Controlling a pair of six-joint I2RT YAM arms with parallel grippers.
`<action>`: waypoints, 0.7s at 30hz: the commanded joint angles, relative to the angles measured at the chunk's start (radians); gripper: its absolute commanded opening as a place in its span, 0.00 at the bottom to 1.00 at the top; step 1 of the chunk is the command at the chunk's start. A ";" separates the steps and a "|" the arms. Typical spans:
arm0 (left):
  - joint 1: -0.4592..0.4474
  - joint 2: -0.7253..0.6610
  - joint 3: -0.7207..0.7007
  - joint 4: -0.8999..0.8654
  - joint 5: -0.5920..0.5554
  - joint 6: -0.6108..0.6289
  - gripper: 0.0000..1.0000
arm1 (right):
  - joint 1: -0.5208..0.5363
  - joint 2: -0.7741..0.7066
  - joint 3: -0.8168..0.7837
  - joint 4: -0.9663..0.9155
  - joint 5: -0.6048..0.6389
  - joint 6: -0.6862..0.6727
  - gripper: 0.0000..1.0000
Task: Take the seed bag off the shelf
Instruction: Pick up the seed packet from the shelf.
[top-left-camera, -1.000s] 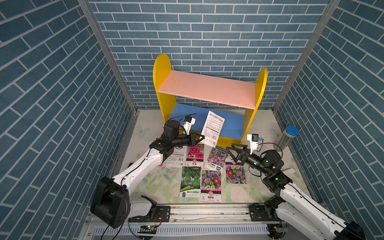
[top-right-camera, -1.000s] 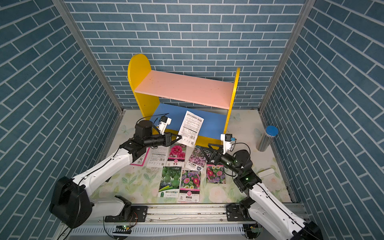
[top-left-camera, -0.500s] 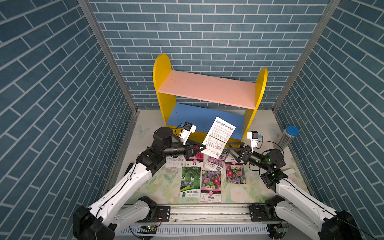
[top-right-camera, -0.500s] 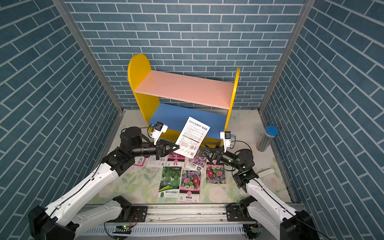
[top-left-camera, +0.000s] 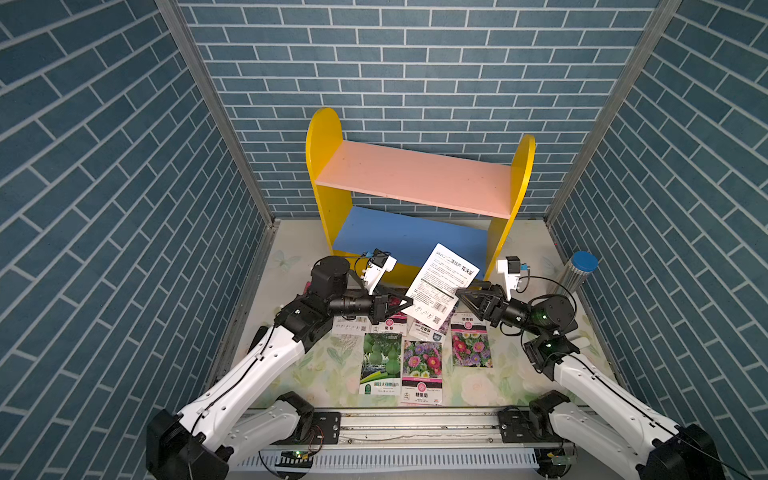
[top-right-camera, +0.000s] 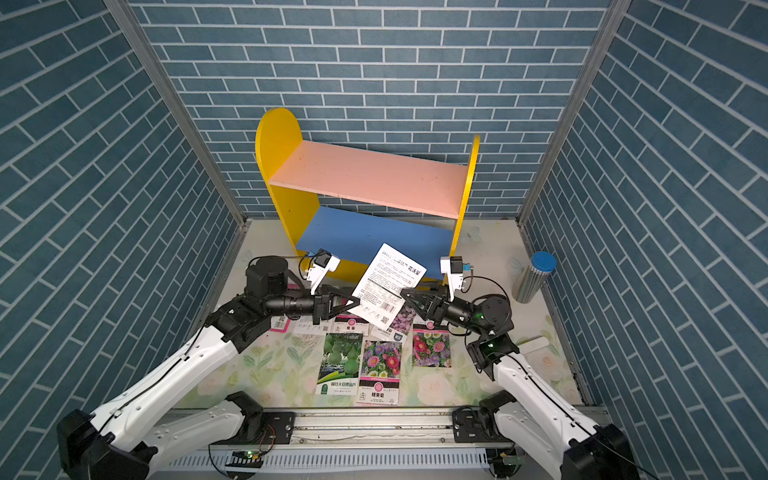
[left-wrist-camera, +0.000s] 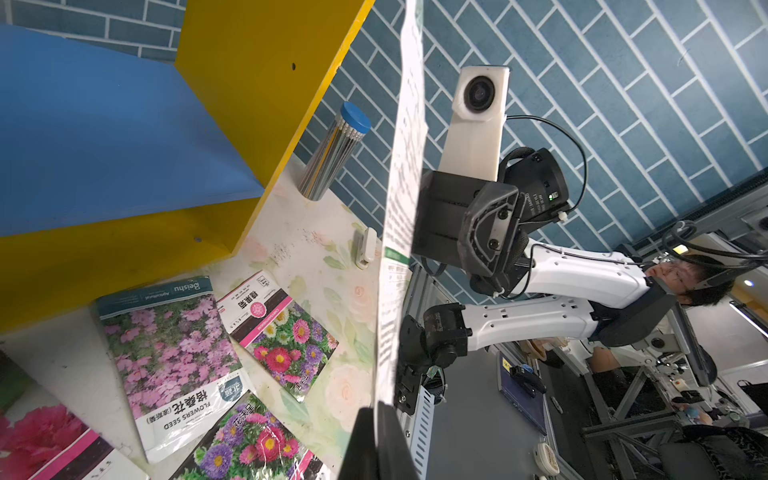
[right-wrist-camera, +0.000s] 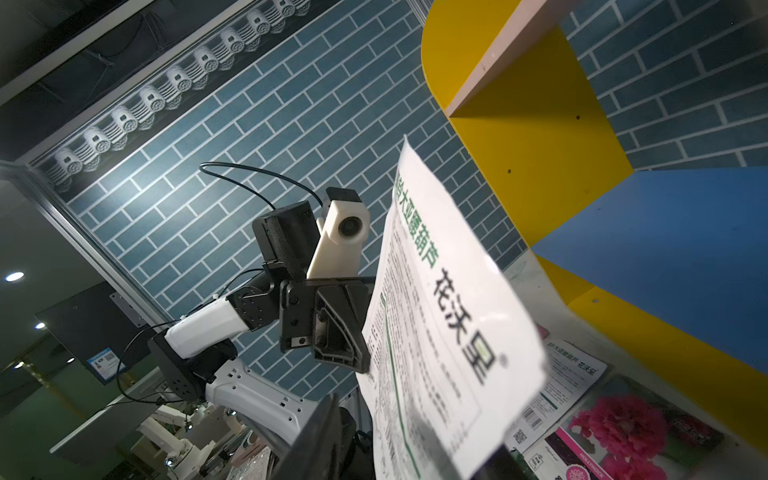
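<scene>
White and printed with fine black text, the flat plastic seed bag (top-left-camera: 442, 286) hung in the air between the two sets of jaws. It looked clear of the small two-tier wooden shelf (top-left-camera: 415, 178) with yellow round-topped sides, which stood near, beyond both sets, its pale pink upper board and blue lower board (top-left-camera: 395, 232) bare. The left jaws were clenched on one side edge of the bag. The left wrist view showed the sheet edge-on, running straight out from between them, a hold that probably kept the limp bag raised and offered its opposite edge to the other arm. The right jaws stood partly apart with that opposite edge between them, seemingly placed for a second hold or a handover. Whether either pad touched the plastic could not be made out, because in the right wrist view one finger was partly hidden behind the bag, and the other's tip and the bag's nearest part were blurred. Beneath both sets of jaws, several colourful flower and gourd seed packets (top-left-camera: 422, 359) lay flat on the floral-covered bench (top-left-camera: 316, 374), those nearest the shelf partly hidden under the bag and the arms. Well beyond the right jaws stood a ribbed silver cylinder with a blue cap (top-left-camera: 575, 274), its contents impossible to tell. The bag's other face was turned away from every view.
</scene>
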 joint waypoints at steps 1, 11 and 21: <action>-0.006 -0.016 -0.008 -0.033 -0.041 0.023 0.00 | -0.003 -0.020 0.021 0.005 -0.009 -0.012 0.35; -0.006 0.024 0.032 -0.103 -0.135 0.043 0.29 | -0.003 -0.110 0.067 -0.289 0.054 -0.125 0.00; -0.003 -0.014 0.121 -0.286 -0.407 0.078 1.00 | 0.000 -0.173 0.014 -0.325 0.081 -0.089 0.00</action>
